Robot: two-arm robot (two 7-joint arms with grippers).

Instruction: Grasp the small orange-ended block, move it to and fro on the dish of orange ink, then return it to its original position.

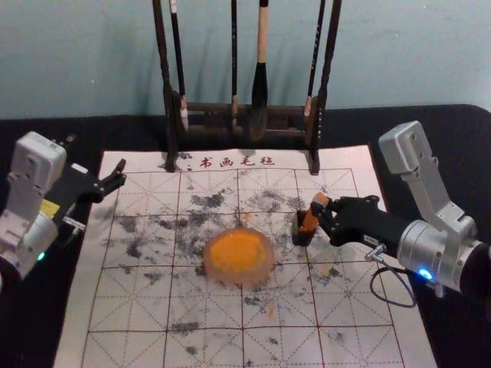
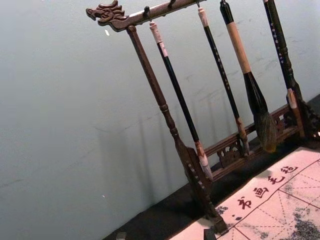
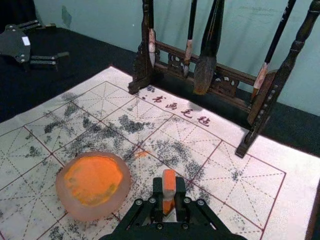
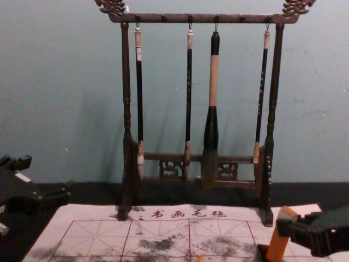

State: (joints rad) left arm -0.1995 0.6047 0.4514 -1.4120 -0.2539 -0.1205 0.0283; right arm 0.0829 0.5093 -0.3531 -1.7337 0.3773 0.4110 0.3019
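- The right gripper (image 3: 169,187) is clenched on the orange-ended block (image 4: 277,245) near its upper end, probably to keep the lower end free for inking.
- The block leans over a small dark holder (image 1: 302,237); whether its foot sits inside or just above is hard to say, so lowering it fully in before letting go seems the careful next move.
- The dish (image 3: 125,182) lies just beside, handy for a short trip; it is round, pinkish and cloudy, its orange ink (image 3: 95,176) patchy.
- The left gripper (image 4: 50,179) is parked at the left edge, fingers spread, holding nothing.
- A gridded, ink-blotched mat (image 1: 360,307) lies beneath.
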